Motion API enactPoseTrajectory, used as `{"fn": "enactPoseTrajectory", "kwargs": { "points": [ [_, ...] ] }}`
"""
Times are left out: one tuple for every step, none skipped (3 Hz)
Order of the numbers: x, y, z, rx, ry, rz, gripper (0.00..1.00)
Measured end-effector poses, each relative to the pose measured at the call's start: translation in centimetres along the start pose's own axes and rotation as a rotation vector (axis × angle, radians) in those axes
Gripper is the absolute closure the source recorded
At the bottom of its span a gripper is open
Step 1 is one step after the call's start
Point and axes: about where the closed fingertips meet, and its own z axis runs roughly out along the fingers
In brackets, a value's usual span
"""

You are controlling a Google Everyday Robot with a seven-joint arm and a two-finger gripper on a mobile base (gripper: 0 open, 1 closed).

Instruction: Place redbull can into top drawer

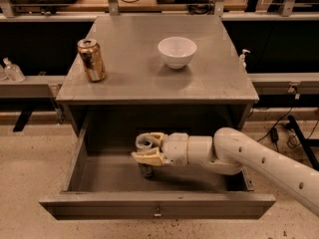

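Observation:
The top drawer (79, 156) of the grey cabinet stands pulled open, its front panel with a small knob (157, 214) toward the camera. My gripper (148, 148) reaches in from the right, inside the drawer, and is opening around the redbull can (145, 142). The can stands upright with its silver top showing above the fingers and its dark lower end (146, 171) at the drawer floor; I cannot tell whether it touches the floor.
On the cabinet top (209, 78) stand a wider golden-brown can (91, 59) at the left and a white bowl (177, 51) at the centre back. My white arm (259, 158) crosses the drawer's right side. Cables and a rail lie behind the cabinet.

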Motion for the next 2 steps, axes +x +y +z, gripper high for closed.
{"fn": "enactPoseTrajectory", "kwargs": {
  "points": [
    [-0.06, 0.11, 0.16, -0.004, -0.001, -0.001, 0.12],
    [-0.12, 0.19, 0.31, -0.007, -0.002, -0.001, 0.00]
  ]
}}
